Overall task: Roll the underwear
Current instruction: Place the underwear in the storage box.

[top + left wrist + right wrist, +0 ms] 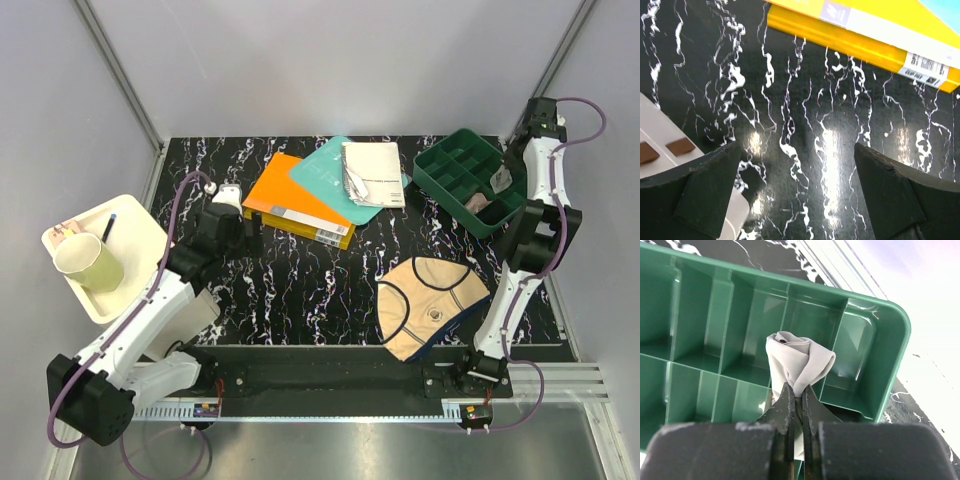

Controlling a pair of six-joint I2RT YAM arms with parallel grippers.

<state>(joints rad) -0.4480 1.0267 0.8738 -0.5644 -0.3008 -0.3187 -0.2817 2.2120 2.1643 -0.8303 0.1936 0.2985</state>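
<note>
Grey rolled underwear sat pinched in the closed right hand, green tray compartments just beyond; left hand gaped empty above worktop, orange book ahead.

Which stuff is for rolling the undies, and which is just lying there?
For the job: rolled light grey fabric brief, pinched by the right gripper; flat beige brief with navy edging; green plastic divided tray below the roll.
Just lying about: orange book; teal book; white booklet; cream cup on a white tray.
</note>
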